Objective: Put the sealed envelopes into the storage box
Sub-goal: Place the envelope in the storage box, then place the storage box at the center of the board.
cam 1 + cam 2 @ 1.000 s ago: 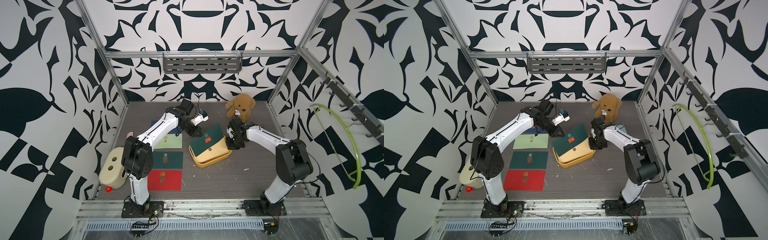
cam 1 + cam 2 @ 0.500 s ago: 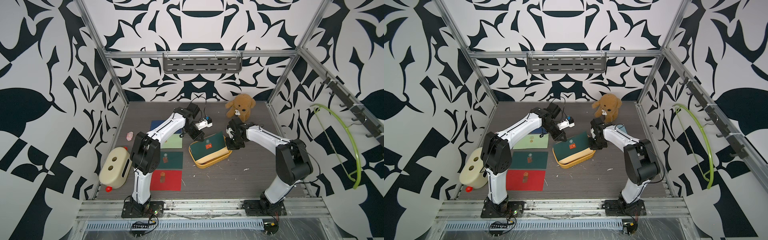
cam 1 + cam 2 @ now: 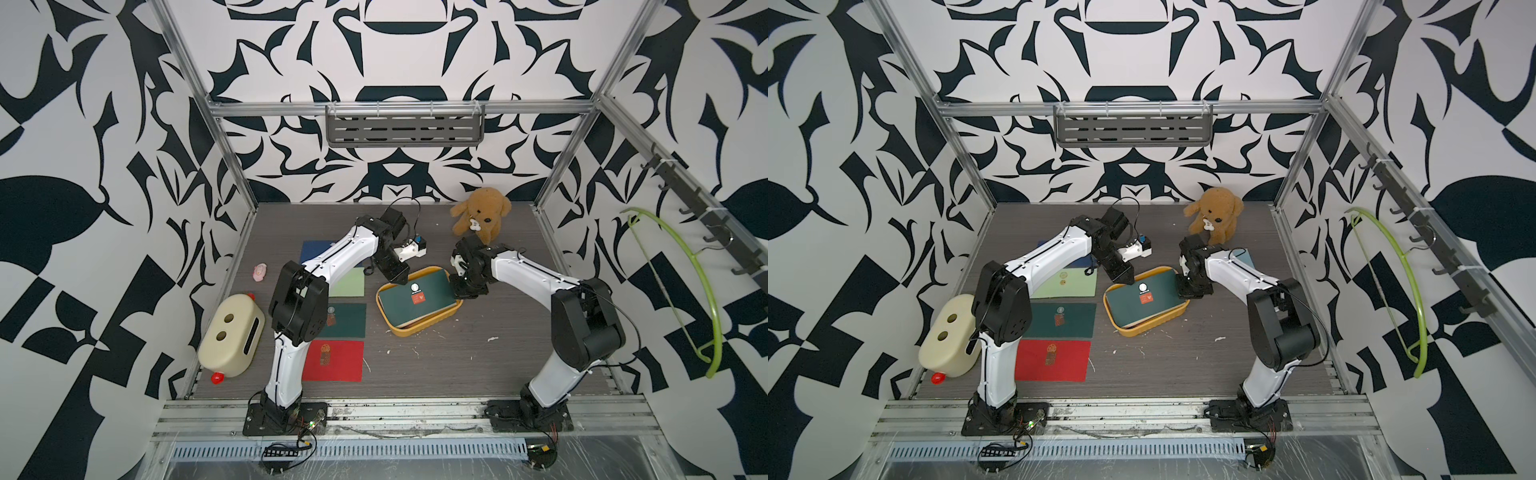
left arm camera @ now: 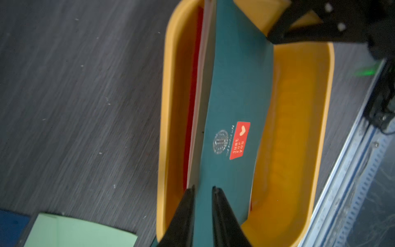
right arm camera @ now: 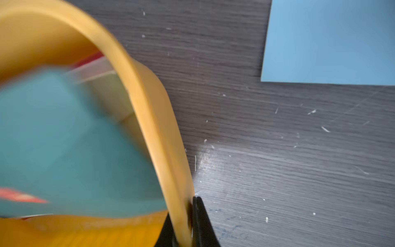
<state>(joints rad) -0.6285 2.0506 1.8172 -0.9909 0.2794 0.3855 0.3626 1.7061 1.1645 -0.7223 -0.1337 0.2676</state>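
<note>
The mustard storage box (image 3: 415, 332) (image 3: 1144, 331) sits mid-table with a dark green sealed envelope (image 3: 415, 297) (image 3: 1144, 303) lying on red and cream ones. My left gripper (image 3: 399, 278) (image 4: 203, 188) is at the box's far-left corner, its jaws slightly apart over that envelope (image 4: 233, 96), not pinching it. My right gripper (image 3: 459, 291) (image 5: 183, 207) is shut on the box rim (image 5: 154, 119). More envelopes lie on the table: navy (image 3: 316, 251), light green (image 3: 349, 282), dark green (image 3: 345, 320), red (image 3: 332, 360) and light blue (image 5: 331, 40).
A brown plush dog (image 3: 480, 214) sits at the back right. A cream case with two holes (image 3: 230, 336) and a small pink thing (image 3: 260, 272) lie along the left wall. A green hanger (image 3: 685, 286) hangs on the right wall.
The left gripper lowered the tilted dark green envelope flat into the box, and its jaws have parted. The right gripper has kept hold of the rim.
</note>
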